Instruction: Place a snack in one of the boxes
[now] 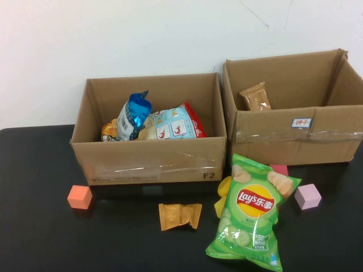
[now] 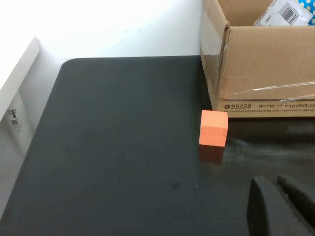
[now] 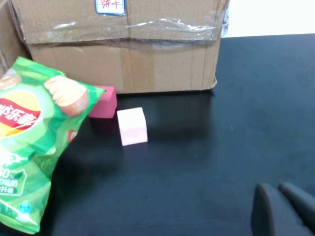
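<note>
A green Lay's chips bag [image 1: 251, 212] lies on the black table in front of the gap between the two boxes; it also shows in the right wrist view [image 3: 29, 147]. A small orange snack packet [image 1: 180, 216] lies in front of the left box [image 1: 150, 161], which holds several snacks. The right box [image 1: 295, 139] holds a brown packet [image 1: 255, 97]. Neither arm shows in the high view. My left gripper [image 2: 272, 181] is shut and empty over bare table near the left box's corner. My right gripper [image 3: 273, 187] is shut and empty, off to the side of the chips bag.
An orange cube [image 1: 79, 197] sits left of the left box, also in the left wrist view [image 2: 213, 128]. A pink cube [image 1: 307, 196] and a red block [image 1: 278, 169] lie by the right box. A yellow piece [image 1: 224, 190] sticks out from under the chips bag.
</note>
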